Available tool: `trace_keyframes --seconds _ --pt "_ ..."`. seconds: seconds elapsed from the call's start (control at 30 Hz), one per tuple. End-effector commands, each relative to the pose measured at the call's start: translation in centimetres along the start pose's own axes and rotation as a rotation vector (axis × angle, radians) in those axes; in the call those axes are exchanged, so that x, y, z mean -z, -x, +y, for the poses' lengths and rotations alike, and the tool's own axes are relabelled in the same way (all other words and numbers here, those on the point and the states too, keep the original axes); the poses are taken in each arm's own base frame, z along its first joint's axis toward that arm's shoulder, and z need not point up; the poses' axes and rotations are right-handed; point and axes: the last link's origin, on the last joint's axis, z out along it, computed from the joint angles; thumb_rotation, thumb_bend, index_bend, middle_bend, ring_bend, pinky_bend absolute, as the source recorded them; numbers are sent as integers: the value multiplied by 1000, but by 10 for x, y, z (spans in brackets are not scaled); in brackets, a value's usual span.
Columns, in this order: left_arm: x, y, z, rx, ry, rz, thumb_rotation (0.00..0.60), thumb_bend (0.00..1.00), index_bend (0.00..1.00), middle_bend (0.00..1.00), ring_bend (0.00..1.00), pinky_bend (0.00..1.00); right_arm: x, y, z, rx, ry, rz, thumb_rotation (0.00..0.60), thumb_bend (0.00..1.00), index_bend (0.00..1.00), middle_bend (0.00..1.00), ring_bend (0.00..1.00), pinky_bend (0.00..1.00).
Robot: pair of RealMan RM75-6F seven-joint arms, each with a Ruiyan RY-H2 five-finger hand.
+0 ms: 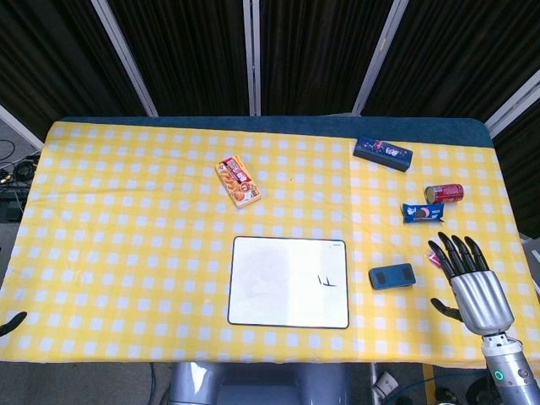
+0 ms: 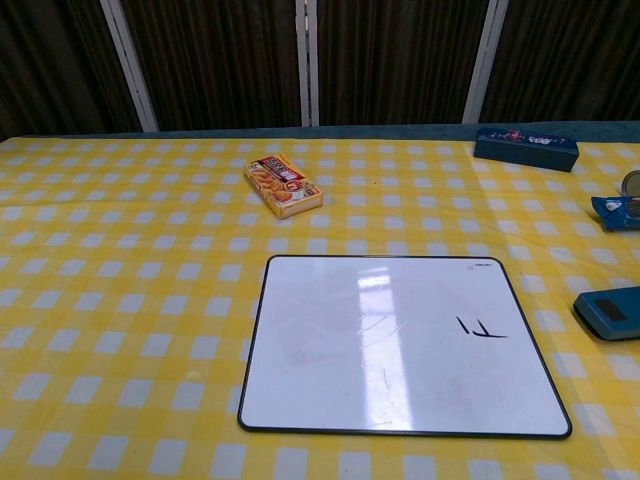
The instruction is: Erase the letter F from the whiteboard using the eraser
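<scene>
Nothing of the task is done yet, as far as the two views show: the black handwritten letter F [image 1: 326, 281] is whole on the white rectangular whiteboard with its thin dark frame [image 1: 261, 287], which lies flat on the yellow-and-white checked surface [image 1: 126, 219]. The dark blue rectangular eraser [image 1: 392, 276] rests on the cloth just off the board's right edge, untouched, between the board and the right hand [image 1: 474, 283]. That hand hovers to the eraser's right with its black fingers [image 1: 456, 253] spread apart and extended, holding nothing. Of the left hand [image 1: 12, 322] only a dark tip shows at the frame's edge, so its state cannot be told. Left to do, I judge: grasp the eraser, carry it over the letter, and wipe.
</scene>
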Motion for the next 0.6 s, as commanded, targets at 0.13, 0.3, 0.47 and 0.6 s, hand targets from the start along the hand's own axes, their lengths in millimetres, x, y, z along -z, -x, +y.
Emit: trace_keyframes --seconds 0.13,0.3,0.47,0.6 --pt "1 -1 -1 2 -4 1 600 0 0 0 0 0 0 2 -1 -5 -5 -16 600 0 0 0 0 0" --pt "-2 1 2 -5 4 -1 600 0 0 0 0 0 -6 14 -1 -39 -18 -105 600 0 0 0 0 0" --pt "-9 6 4 -18 5 -16 600 0 0 0 0 0 -24 29 -1 -86 -55 -194 600 0 22 13 0 0" --pt "-19 14 3 -45 -11 -39 600 0 0 0 0 0 -42 50 -5 -11 -125 -288 600 0 97 129 23 61"
